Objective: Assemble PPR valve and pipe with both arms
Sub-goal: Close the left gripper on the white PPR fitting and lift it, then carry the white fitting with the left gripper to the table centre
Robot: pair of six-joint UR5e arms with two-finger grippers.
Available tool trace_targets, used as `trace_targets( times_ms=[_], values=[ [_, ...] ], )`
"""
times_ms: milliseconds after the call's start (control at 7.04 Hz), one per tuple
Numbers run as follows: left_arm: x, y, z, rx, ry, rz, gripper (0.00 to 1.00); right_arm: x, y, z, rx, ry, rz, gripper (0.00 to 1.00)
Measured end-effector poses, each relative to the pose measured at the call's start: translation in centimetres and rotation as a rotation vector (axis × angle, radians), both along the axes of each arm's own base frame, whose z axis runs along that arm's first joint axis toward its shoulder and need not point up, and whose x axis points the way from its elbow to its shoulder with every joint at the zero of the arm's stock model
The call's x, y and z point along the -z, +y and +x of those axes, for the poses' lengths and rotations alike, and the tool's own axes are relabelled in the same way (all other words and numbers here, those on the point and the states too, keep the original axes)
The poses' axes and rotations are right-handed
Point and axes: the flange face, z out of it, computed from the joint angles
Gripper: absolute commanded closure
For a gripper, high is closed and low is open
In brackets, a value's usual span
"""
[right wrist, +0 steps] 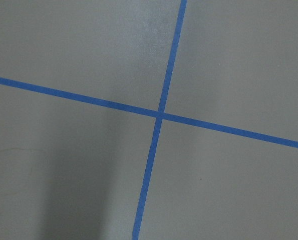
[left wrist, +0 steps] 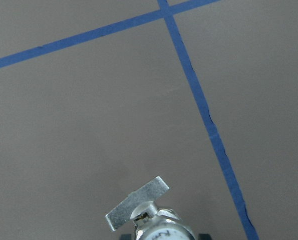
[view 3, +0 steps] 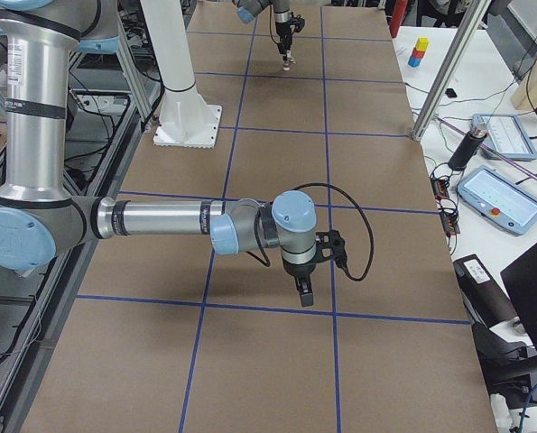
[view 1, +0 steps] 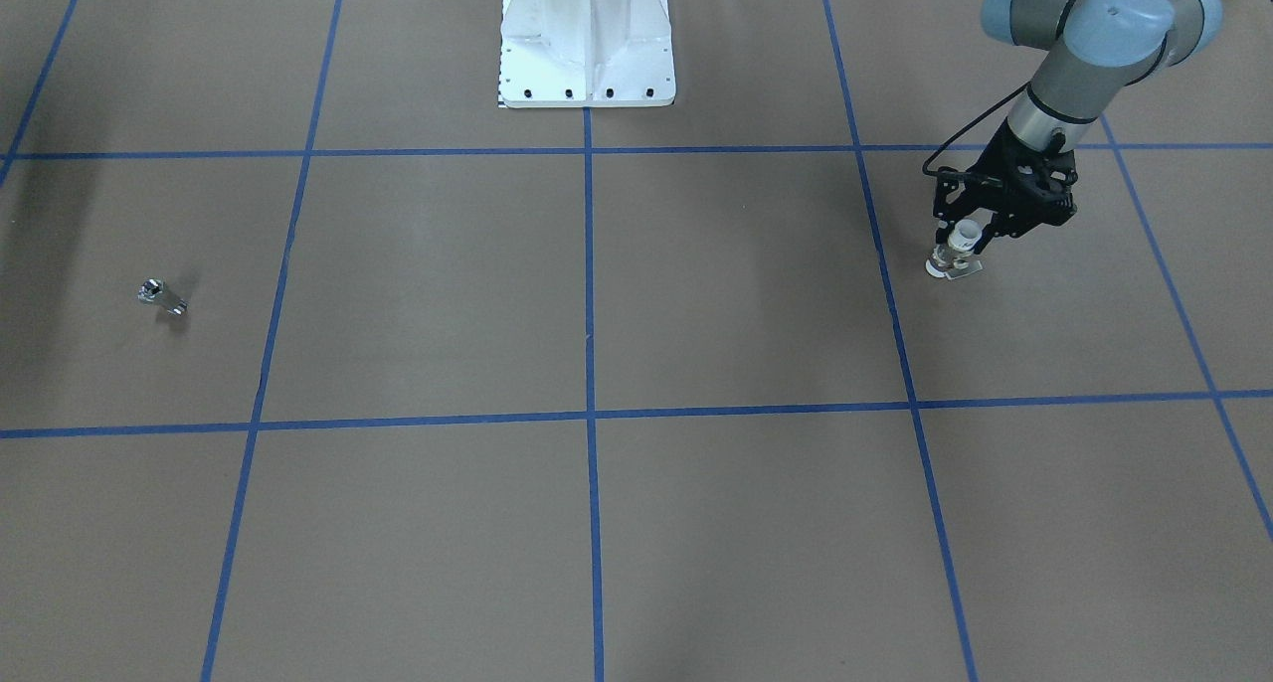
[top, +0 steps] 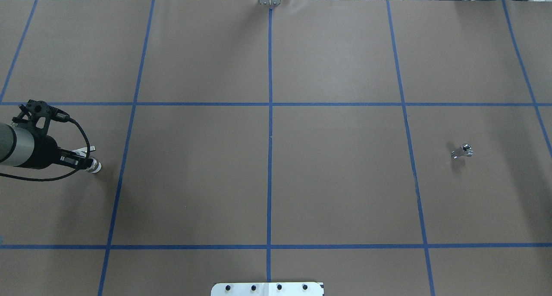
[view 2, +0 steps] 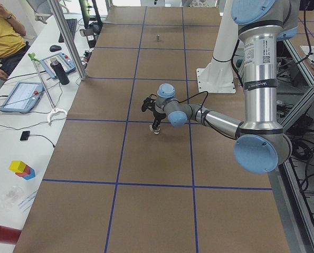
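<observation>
Brown paper table (top: 336, 179), blue tape grid (top: 270, 158); left fingers (top: 73, 160) gripping PPR valve (view 1: 953, 253); right fingers (view 3: 303, 289) empty, open or closed cannot tell

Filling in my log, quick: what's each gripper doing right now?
Left gripper: closed on the PPR valve.
Right gripper: empty, but open or closed cannot be told; it shows only in the side view.

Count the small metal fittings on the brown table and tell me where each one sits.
2. The white-ended silvery valve with a flat grey tab sits between the fingers of the left gripper. The small all-chrome pipe piece lies alone, far over on the robot's right. None seems hidden.
</observation>
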Motion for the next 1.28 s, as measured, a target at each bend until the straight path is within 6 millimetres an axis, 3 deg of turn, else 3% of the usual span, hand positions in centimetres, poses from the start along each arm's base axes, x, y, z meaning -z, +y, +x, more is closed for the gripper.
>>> trace_targets(
  times_ms=[284, 426, 710, 994, 1278],
  values=[
    [2.3, -0.5, 0.6, 0.017, 0.023, -0.009, 1.0, 0.1, 0.0, 0.0, 0.0, 0.0, 0.001, 0.0],
    [4.5, -1.4, 1.5, 0.048, 0.039, -0.038, 1.0, 0.1, 0.0, 0.0, -0.001, 0.0, 0.001, 0.0],
    [11.0, -4.3, 4.6, 0.102, 0.047, -0.086, 1.0, 0.1, 0.0, 0.0, 0.0, 0.0, 0.001, 0.0],
    [18.7, -6.5, 8.4, 0.126, 0.014, -0.123, 1.0, 0.0, 0.0, 0.0, -0.001, 0.0, 0.0, 0.0],
    [26.4, -8.0, 14.6, 0.095, 0.014, -0.131, 1.0, 0.0, 0.0, 0.0, -0.001, 0.0, -0.001, 0.0]
  ],
)
